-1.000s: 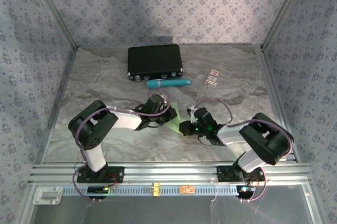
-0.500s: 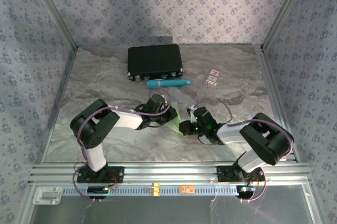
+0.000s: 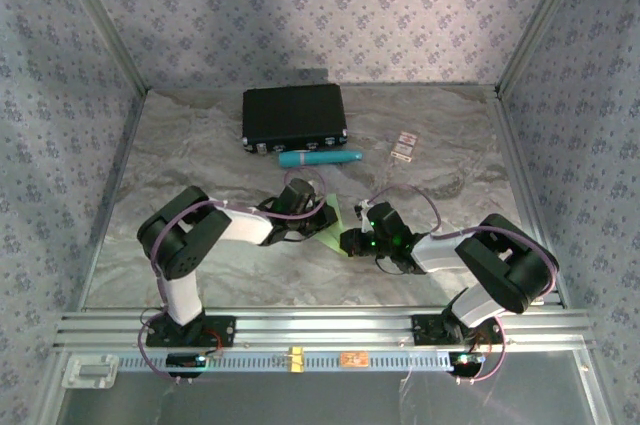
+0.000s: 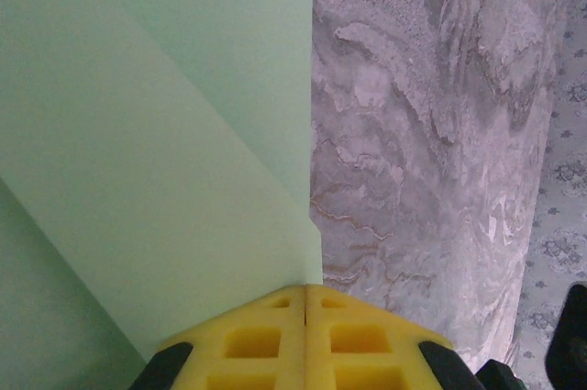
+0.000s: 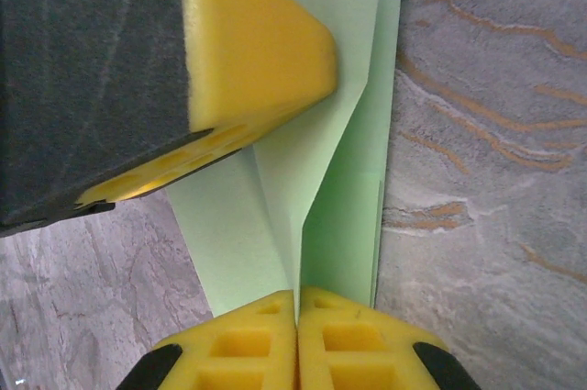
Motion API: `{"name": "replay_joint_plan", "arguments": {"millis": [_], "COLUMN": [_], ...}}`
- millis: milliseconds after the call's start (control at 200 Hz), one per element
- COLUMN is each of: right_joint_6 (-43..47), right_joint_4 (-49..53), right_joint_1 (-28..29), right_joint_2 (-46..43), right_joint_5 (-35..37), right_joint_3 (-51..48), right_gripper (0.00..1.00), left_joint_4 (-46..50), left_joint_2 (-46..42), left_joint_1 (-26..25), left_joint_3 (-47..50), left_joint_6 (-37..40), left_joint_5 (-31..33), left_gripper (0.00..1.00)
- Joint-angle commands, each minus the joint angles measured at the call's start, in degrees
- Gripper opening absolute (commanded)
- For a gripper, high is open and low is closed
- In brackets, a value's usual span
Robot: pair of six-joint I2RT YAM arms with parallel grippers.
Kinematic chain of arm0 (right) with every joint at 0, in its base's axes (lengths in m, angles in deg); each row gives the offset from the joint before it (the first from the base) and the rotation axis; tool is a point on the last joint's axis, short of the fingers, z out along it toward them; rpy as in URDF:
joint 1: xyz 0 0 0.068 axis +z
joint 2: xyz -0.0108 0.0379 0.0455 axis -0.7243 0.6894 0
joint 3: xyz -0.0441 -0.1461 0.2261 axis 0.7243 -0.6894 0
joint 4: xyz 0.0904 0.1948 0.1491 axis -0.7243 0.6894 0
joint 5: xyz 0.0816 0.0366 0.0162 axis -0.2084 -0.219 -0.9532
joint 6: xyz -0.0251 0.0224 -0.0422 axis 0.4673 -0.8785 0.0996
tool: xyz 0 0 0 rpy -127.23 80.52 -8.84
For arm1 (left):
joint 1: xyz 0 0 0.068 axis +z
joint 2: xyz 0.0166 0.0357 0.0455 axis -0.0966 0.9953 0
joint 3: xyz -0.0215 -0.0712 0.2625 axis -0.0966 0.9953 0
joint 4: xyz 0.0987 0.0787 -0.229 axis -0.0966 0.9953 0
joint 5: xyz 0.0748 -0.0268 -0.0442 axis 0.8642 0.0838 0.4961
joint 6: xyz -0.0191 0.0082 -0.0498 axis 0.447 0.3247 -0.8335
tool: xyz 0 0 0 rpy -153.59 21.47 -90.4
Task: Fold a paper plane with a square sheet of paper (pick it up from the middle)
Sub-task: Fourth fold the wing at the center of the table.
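The square sheet of paper (image 3: 331, 230), pale green and partly folded with diagonal creases, lies on the marble table between the two arms. My left gripper (image 3: 322, 220) is shut, its yellow tips (image 4: 305, 287) resting at the paper's (image 4: 165, 161) right edge. In the right wrist view a left finger pad (image 5: 257, 50) sits on top of the paper (image 5: 358, 225). My right gripper (image 3: 350, 243) comes in from the right. It is shut (image 5: 297, 294) on a raised fold of the sheet that runs into the seam of its jaws.
A black case (image 3: 294, 117) lies at the back of the table, with a teal tube (image 3: 320, 158) just in front of it. Two small cards (image 3: 404, 145) lie to the right. Patterned walls enclose three sides; a metal rail (image 3: 320, 325) runs along the near edge.
The left arm's elbow has shifted slightly to the right. Both grippers and the paper stay almost where they were.
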Motion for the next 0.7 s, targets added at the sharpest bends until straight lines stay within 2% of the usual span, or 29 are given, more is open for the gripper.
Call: {"name": "replay_joint_plan", "arguments": {"millis": [0,330,695], "right_joint_6": [-0.4,-0.3,1.1], "right_joint_4": [8.0,10.5,18.3], "right_joint_1": [0.5,0.4,0.3], "right_joint_2": [2.9,1.9,-4.5], "right_joint_5": [-0.2,-0.7,-4.9], "right_joint_3": [-0.4,1.0,3.9], "right_gripper": [0.09,0.12,0.16], "left_joint_4": [-0.5,0.5,0.7], "left_joint_2": [1.5,2.0,1.8], "left_joint_1": [0.2,0.4,0.7], "left_joint_3": [-1.1,0.5,1.3], "left_joint_6": [1.1,1.3,1.9], "left_joint_5": [-1.2,-1.3,-1.3], "left_gripper": [0.06,0.05,0.05]}}
